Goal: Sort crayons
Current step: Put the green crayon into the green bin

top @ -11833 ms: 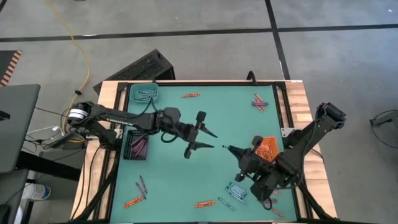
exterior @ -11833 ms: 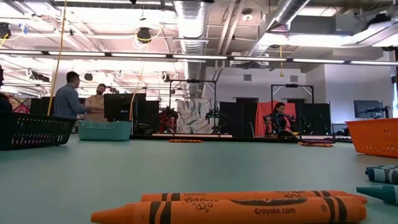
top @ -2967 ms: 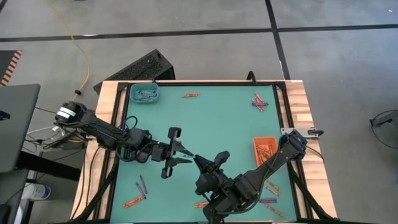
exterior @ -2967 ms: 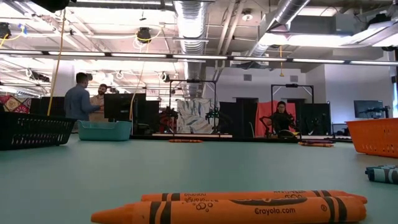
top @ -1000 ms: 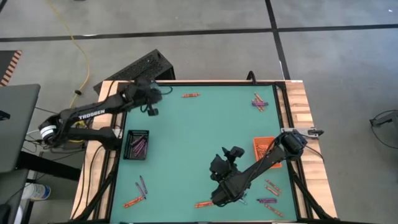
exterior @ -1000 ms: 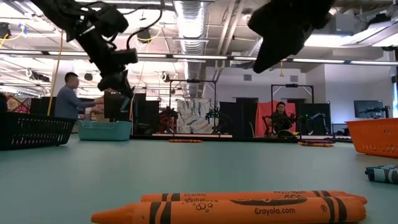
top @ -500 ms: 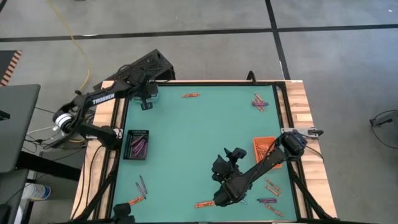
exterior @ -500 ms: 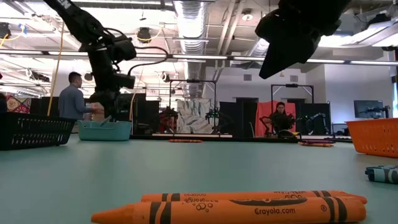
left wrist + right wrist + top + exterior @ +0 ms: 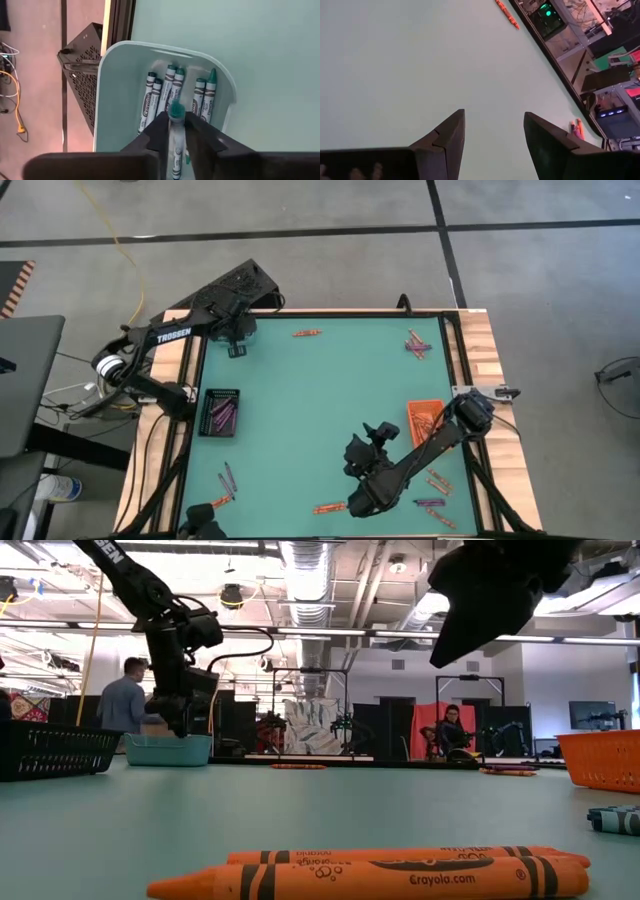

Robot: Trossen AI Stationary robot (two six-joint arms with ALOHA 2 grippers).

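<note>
Left gripper (image 9: 176,131) hangs over the teal tray (image 9: 112,100) at the table's far left corner, fingers narrowly apart around a teal crayon (image 9: 176,117) — right gripper (image 9: 492,131) gapes wide, empty, above the mat.

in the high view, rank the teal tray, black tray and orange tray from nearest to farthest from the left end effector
1. teal tray: far left corner of the mat, directly under the left end effector.
2. black tray: on the left edge, halfway down.
3. orange tray: across the mat on the right side.
</note>
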